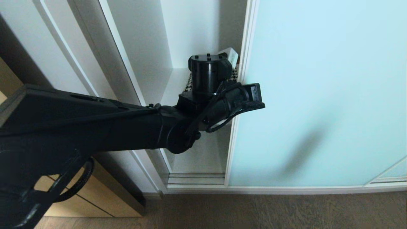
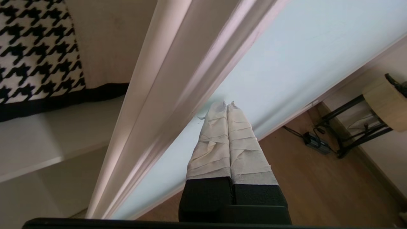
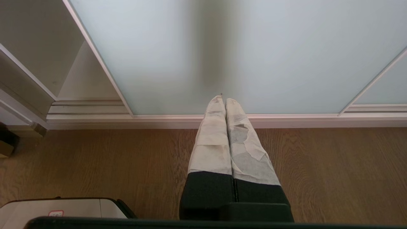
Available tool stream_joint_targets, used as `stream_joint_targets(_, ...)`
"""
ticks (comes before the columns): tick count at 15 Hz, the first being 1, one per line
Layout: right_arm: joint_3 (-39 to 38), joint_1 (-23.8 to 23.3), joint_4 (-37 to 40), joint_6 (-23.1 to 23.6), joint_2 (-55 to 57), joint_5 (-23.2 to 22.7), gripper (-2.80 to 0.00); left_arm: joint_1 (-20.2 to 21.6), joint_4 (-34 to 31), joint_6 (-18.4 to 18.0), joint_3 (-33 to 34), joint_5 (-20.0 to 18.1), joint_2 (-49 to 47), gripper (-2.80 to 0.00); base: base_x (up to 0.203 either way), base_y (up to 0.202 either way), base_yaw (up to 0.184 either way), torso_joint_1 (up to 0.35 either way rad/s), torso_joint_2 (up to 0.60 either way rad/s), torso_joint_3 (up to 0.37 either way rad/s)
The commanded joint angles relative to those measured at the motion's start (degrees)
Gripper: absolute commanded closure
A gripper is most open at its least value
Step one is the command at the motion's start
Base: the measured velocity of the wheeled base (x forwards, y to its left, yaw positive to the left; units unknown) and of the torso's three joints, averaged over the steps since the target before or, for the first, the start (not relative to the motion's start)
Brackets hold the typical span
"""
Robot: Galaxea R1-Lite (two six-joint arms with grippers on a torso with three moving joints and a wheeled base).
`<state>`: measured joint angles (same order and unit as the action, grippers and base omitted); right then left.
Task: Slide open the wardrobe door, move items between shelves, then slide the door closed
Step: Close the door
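Two hands closed and empty, left hand (image 2: 226, 105) tips against sliding wardrobe door (image 2: 286, 57), cushion (image 2: 38, 54) on shelf (image 2: 47, 140)

floor: brown wood-grain floorboards (image 1: 270, 211), bottom of head view | cabinet: light wooden cabinet front (image 1: 95, 198), lower left | stand: black metal-legged stand with pale wooden top (image 2: 380, 101), right edge of left wrist view

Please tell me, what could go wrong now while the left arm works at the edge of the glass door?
1. The shut left gripper has only its tips at the frosted sliding wardrobe door, beside the frame; it could slip off the smooth glass.
2. The cushion lies on the shelf just inside that frame; the arm might brush it.
3. The right gripper hangs shut above the floor, too far to help.
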<state>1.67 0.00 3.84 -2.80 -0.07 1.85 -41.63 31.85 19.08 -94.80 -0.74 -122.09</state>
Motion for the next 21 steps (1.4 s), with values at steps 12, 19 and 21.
stream_joint_targets(12, 0.0, 0.0, 0.03, -0.01, -0.01, -0.01, 0.0, 6.46, 0.59, -2.87, 6.0, 4.04, 8.8, 0.0, 0.0, 0.0, 0.0, 0.0, 0.0, 0.0)
stream_joint_targets(19, 0.0, 0.0, 0.03, -0.01, 0.06, -0.01, 0.0, 13.07, 0.87, -2.99, 17.8, 3.91, 21.3, 0.0, 0.0, 0.0, 0.0, 0.0, 0.0, 0.0)
stream_joint_targets(21, 0.0, -0.09, 0.03, -0.01, -0.01, -0.01, 0.0, 13.39, 0.68, -2.83, 20.79, 3.37, 26.46, 0.0, 0.0, 0.0, 0.0, 0.0, 0.0, 0.0)
